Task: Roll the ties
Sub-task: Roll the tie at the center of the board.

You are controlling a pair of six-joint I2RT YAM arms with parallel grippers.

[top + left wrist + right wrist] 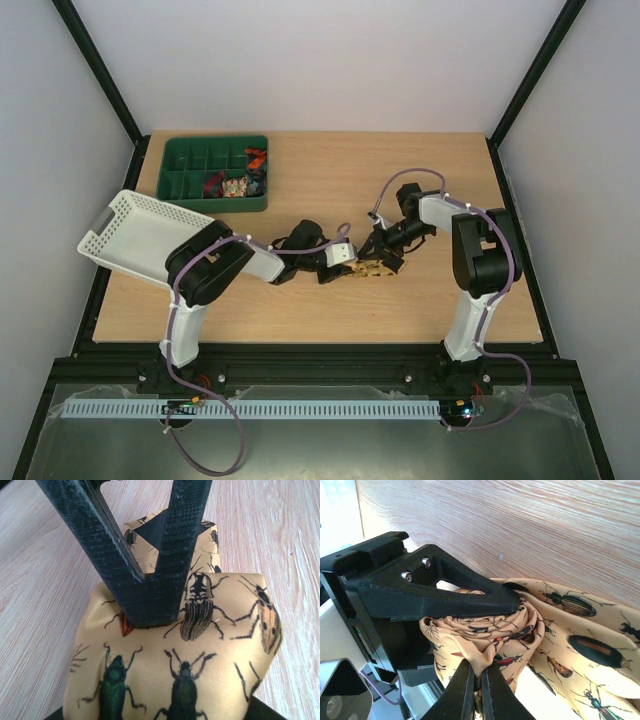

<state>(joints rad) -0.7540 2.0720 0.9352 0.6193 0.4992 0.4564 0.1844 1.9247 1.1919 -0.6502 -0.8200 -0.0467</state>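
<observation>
The tan-gold tie, printed with beetles, sits as a loose coil at the table's middle, between both grippers. My left gripper holds the coil across its width; its own fingers show only as dark corners under the fabric. My right gripper comes in from the right. In the right wrist view my right gripper is shut, pinching a fold of the coil. A flat length of the tie trails off to the right. The left gripper's black finger presses on the coil's top.
A green compartment tray holding several small coloured items stands at the back left. A white slatted basket sits tilted at the left edge, beside the left arm. Light wooden table lies behind the grippers.
</observation>
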